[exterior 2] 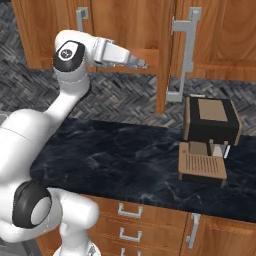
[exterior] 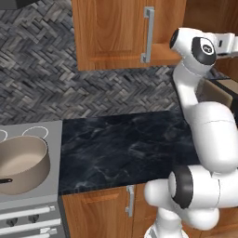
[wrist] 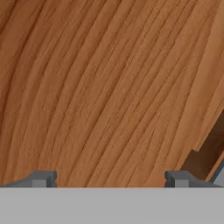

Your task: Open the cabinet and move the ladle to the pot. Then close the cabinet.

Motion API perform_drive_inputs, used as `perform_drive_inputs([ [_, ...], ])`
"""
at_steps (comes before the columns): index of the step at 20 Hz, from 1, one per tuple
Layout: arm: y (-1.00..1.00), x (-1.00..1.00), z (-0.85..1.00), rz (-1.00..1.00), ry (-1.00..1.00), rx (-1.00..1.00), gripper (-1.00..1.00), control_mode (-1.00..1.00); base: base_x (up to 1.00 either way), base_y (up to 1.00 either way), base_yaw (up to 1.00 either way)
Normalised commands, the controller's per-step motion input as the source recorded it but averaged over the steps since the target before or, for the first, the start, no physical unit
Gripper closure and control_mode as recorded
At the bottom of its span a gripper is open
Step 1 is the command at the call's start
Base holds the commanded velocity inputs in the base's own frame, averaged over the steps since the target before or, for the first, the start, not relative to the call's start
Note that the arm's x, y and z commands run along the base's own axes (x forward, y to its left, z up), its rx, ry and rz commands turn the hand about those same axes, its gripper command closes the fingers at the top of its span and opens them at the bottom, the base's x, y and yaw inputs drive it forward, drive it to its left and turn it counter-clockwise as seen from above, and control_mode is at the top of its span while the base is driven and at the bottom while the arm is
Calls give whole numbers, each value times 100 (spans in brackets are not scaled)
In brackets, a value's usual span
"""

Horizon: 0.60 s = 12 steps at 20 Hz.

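Gripper [wrist: 109, 178] spread wide w/ nothing between fingertips, pressed close to cabinet [wrist: 100, 87] wood dead ahead, dark gap off to its right. Pot [exterior: 21, 163] sits well below & far left of hand on stove [exterior: 32, 202]; coffee machine [exterior 2: 207, 137] low to right.

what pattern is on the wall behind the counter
A grey herringbone weave of small tiles on the wall, seen best in the left base view.

arm [exterior 2: 30, 145]: glossy white rounded links | joints: dark grey-black caps, upper one bears a small white mark | hand: white, boxy, narrowing forward | fingertips [wrist: 43, 179]: small, dark grey, blocky
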Motion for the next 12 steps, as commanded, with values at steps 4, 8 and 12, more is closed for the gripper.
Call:
perform_drive_inputs([
  [4, 100, -42, 34, 31, 0, 16, -100, -100, 0, 0, 0],
  [8, 99, -19, 7, 48, 0, 21, -100, -100, 0, 0, 0],
  [12, 85, -3, 0, 52, -1, 27, -100, -100, 0, 0, 0],
])
